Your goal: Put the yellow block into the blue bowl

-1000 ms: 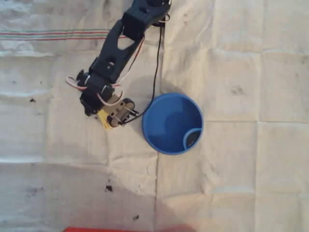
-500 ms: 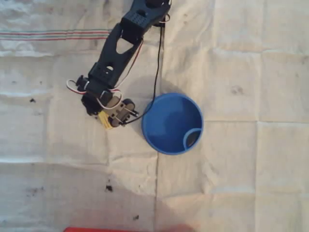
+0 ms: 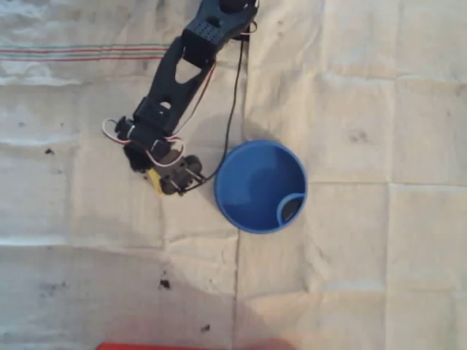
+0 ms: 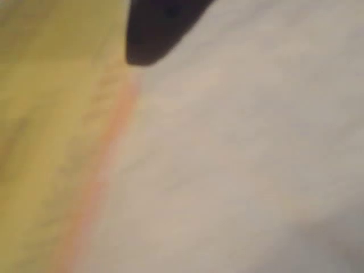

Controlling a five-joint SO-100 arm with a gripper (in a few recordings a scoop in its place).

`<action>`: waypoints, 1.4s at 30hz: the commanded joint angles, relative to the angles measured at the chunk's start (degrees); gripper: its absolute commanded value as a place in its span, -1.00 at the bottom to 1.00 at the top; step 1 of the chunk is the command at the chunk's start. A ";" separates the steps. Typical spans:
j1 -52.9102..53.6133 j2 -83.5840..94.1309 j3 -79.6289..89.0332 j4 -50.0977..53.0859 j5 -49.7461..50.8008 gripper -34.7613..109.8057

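The blue bowl (image 3: 260,187) sits on the cloth-covered counter (image 3: 379,277), and everything else is best placed from it. In the overhead view the end effector (image 3: 169,177) hangs just to the left of the bowl's rim, near it but not over it, at the tip of the dark arm (image 3: 175,80) that reaches down from the top edge of the picture. Under the end effector a small patch of the yellow block (image 3: 155,179) shows on its far side from the bowl — most of the bar is covered by the wrist hardware. The wrist view is very blurred, yet a broad yellow surface (image 4: 51,148) fills its left part right against the lens, with a dark fingertip above it.

The end effector is at the yellow block, but whether it is gripping it cannot be told, since any contact cannot be seen directly. Whether the block is lifted off the cloth or still touching it cannot be told either.

The block's long axis cannot be read with confidence; the visible bit suggests a slant. The relation that matters is simple — the bowl's opening lies to the right of the block, so the block, once securely held, likely calls for a carry rightward across the near rim, high enough to clear it.
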 commanded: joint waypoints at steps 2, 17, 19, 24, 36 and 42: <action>0.97 2.29 -3.87 -2.46 0.97 -0.23; 1.32 -3.96 -4.57 -1.93 0.44 -0.23; 1.32 -3.34 -4.57 -1.93 0.44 -0.23; 0.53 -2.29 -4.57 -1.49 0.44 -0.23; -0.70 2.29 -4.57 4.13 0.35 -0.23; 0.00 2.90 -4.48 3.96 0.35 -0.23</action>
